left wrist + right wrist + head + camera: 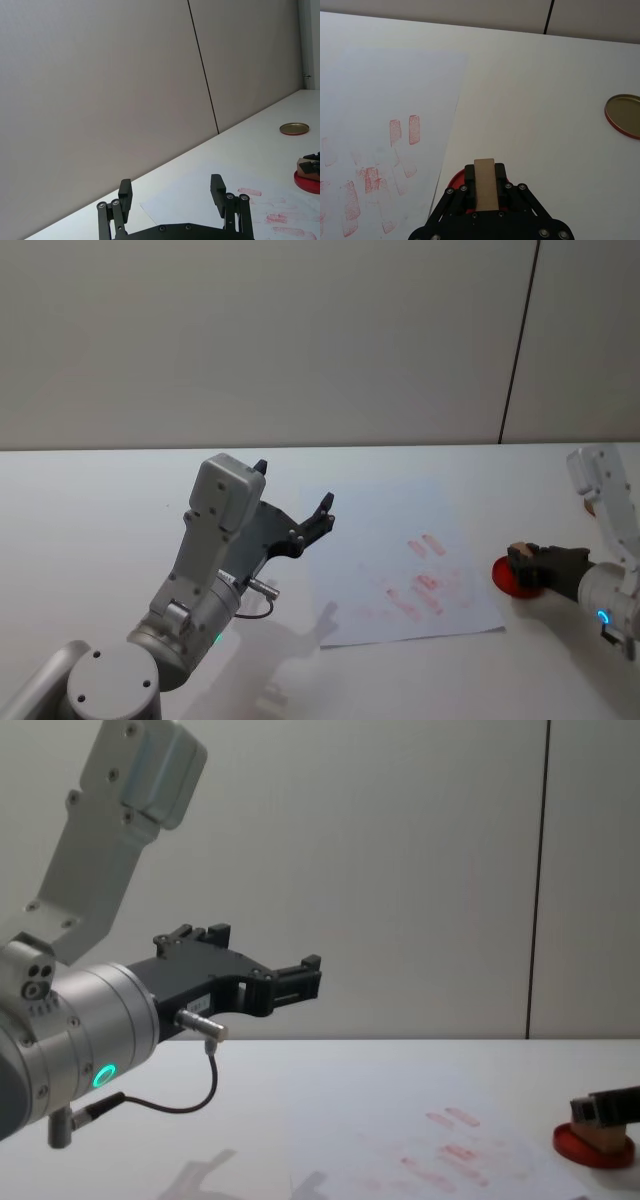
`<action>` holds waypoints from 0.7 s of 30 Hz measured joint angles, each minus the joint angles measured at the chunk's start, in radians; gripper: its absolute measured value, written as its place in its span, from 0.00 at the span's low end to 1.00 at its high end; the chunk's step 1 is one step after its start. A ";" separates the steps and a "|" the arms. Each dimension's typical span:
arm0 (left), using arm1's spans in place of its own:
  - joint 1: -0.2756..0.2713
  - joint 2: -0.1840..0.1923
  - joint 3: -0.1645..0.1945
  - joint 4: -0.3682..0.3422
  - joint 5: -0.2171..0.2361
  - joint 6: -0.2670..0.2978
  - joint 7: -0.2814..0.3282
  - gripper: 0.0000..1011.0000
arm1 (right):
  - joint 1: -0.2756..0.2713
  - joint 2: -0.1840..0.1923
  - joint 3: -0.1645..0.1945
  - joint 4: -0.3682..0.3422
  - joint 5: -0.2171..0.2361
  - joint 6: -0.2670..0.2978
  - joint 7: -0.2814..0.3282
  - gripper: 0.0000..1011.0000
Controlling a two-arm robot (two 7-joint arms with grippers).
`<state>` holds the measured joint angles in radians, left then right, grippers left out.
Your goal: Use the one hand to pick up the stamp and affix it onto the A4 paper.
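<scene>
My right gripper (519, 558) is shut on the stamp (485, 184), a tan wooden block held between its black fingers. The stamp (592, 1133) rests down on the round red ink pad (594, 1147), just off the right edge of the A4 paper (400, 560). The ink pad (512, 579) lies beside the sheet's near right corner. The A4 paper (375, 120) bears several red-pink stamped marks (404, 131). My left gripper (292, 502) hangs open and raised above the table, left of the paper, its fingers (218, 188) holding nothing.
A round brass-coloured lid (623, 115) lies on the white table beyond the ink pad, also in the left wrist view as the lid (294, 129). A grey wall with a dark vertical seam (518, 345) stands behind the table.
</scene>
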<state>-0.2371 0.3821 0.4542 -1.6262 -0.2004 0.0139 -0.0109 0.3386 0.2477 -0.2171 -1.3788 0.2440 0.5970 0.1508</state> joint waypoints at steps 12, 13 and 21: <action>0.000 0.000 0.000 0.000 0.000 0.000 0.000 0.98 | -0.005 0.001 0.004 0.013 0.004 -0.012 0.000 0.21; 0.000 0.000 0.000 0.000 0.000 0.000 0.000 0.98 | -0.006 0.001 0.004 0.013 0.004 -0.013 0.000 0.21; 0.000 0.000 0.000 0.000 0.000 0.000 0.000 0.98 | -0.017 0.007 0.009 -0.002 0.004 -0.036 -0.002 0.21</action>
<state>-0.2371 0.3821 0.4542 -1.6262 -0.2004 0.0139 -0.0109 0.3213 0.2544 -0.2081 -1.3806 0.2482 0.5615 0.1484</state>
